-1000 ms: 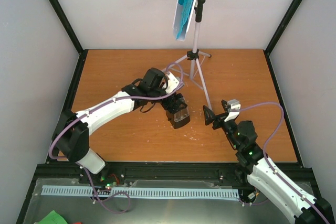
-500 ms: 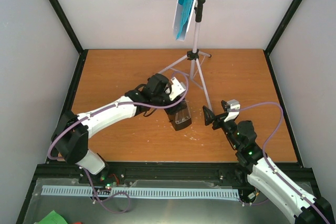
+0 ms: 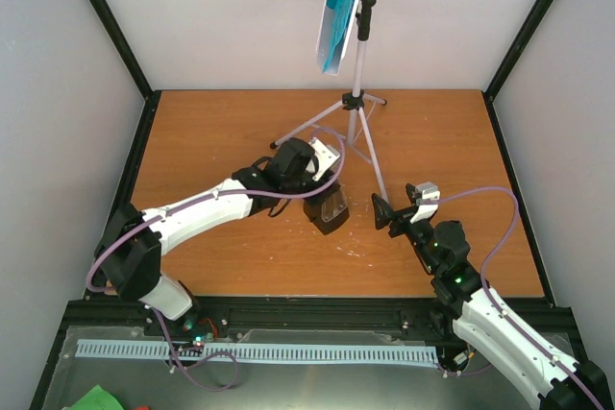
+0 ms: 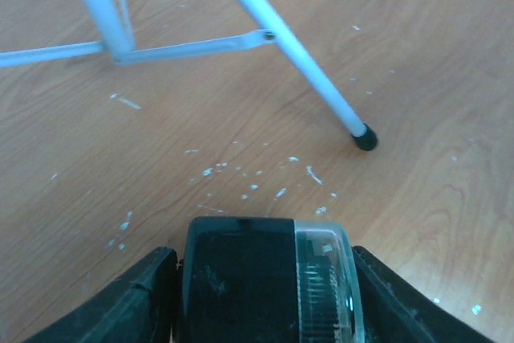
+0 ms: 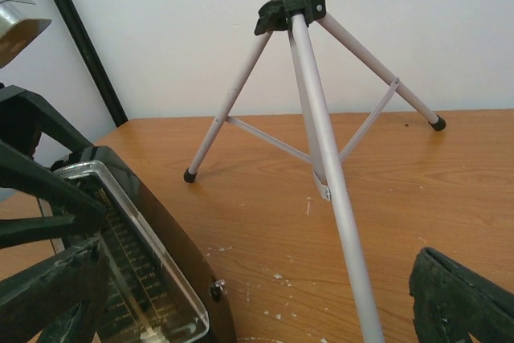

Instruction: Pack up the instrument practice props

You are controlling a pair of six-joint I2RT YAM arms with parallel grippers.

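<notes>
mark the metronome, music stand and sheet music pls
metronome (image 4: 241, 279), left wrist view, black body.
music stand (image 5: 291, 7), right wrist view, black leg hub.
sheet music (image 3: 335, 9), top external view, cyan page.

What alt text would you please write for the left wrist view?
Two black fingers grip the small black metronome at the bottom edge. Beyond it, legs of the grey music stand rest on the scuffed wooden table.

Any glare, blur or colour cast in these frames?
Top external: even light, sharp, only soft shadows. Left wrist: bluish cast on the stand legs, glare on the metronome window. Right wrist: stand legs sharp, reflections on the metronome's clear cover, nearest parts dark and soft.
</notes>
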